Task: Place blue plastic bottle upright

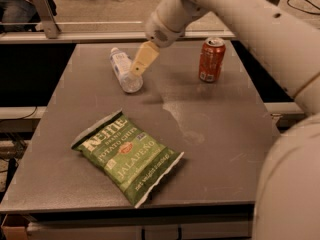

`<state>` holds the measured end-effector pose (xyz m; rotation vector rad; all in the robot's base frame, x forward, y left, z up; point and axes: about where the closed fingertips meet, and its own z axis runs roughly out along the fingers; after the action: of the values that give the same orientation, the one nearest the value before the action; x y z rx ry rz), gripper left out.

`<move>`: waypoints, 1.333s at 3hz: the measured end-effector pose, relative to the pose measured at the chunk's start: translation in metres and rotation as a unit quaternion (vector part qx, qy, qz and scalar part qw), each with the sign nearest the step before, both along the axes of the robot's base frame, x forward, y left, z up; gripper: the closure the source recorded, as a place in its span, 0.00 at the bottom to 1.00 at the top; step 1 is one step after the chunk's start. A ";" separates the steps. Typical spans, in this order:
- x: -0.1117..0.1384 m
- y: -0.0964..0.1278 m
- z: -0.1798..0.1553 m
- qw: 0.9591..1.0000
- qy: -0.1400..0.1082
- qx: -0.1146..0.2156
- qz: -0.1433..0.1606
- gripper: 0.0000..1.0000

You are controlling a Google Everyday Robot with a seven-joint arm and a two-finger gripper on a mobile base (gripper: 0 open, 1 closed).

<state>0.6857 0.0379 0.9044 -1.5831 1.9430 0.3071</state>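
The blue plastic bottle (pixel 123 69) is a small clear bottle with a pale label. It lies on its side at the back left of the grey table (pixel 215 134), its cap end pointing away from the camera. My gripper (pixel 137 66) hangs from the white arm, its tan fingers (pixel 142 59) pointing down and left. It is just above and to the right of the bottle's near end, overlapping it in the view. I cannot tell whether it touches the bottle.
An orange-red soda can (pixel 211 59) stands upright at the back right. A green Kettle jalapeño chip bag (pixel 127 155) lies flat at the front left. My white arm fills the right side of the view. A rail (pixel 100 35) runs behind the table.
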 end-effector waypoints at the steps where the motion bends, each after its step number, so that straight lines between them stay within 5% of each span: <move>1: 0.028 0.031 -0.016 0.998 0.006 0.026 -0.055 0.00; 2: 0.056 0.058 -0.029 0.989 0.025 0.045 -0.139 0.00; 4: 0.069 0.087 -0.052 0.974 0.072 0.026 -0.212 0.00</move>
<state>0.7552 0.1246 0.8527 -1.0994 2.3015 0.2971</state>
